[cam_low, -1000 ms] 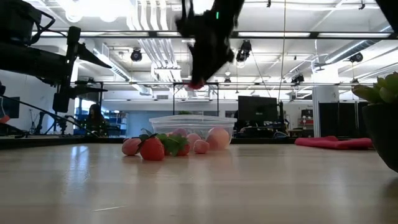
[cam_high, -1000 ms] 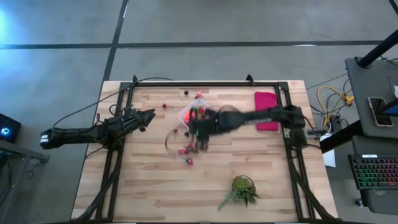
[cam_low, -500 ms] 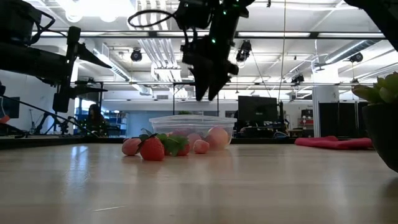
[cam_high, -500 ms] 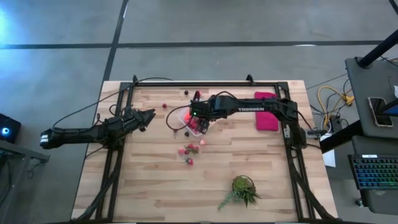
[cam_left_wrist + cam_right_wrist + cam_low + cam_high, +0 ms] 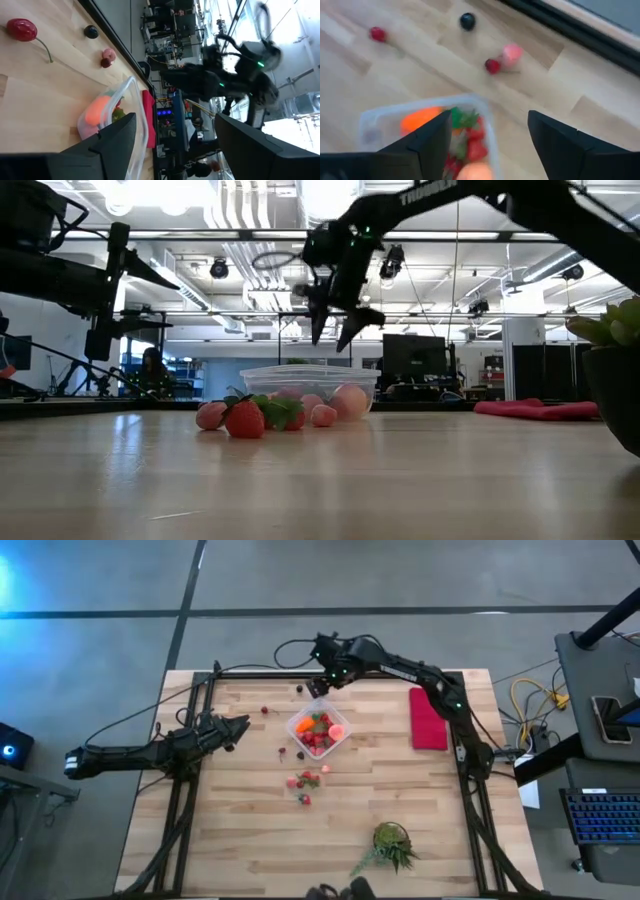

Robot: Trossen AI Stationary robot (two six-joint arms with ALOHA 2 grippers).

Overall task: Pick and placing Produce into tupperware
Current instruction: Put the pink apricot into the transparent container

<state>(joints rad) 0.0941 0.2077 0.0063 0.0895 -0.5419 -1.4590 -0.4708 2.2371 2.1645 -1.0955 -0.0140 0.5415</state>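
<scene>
Left to right across the table, we see the left claw (image 5: 240,725) parked at the left side w/ fingers apart and nothing between them. Loose produce is scattered from there on: a red cherry (image 5: 264,710) toward the far edge, a dark berry (image 5: 299,689) and a pink-and-red pair (image 5: 503,57) just short of the far rail, plus a small cluster of red berries (image 5: 304,781) nearer the table's middle, close to the tub's near side.

Center: the clear tub (image 5: 343,728), roughly square, rounded corners, sits upright on the wood. We count it partly filled — an orange carrot-like piece (image 5: 304,725), red strawberries w/ green tops, a peach-pink piece at one corner.

Above the tub's far side, near the rail, hangs the right claw (image 5: 320,683), fingers spread wide & empty; in the wrist view its two dark fingers (image 5: 427,142) frame the tub w/ nothing held.

We judge the job approx. half done: several pieces are in, at least seven or so are out. Farther right lie a magenta cloth (image 5: 428,718) and, toward the near edge, a spiky green plant (image 5: 390,845), neither part of the job.
</scene>
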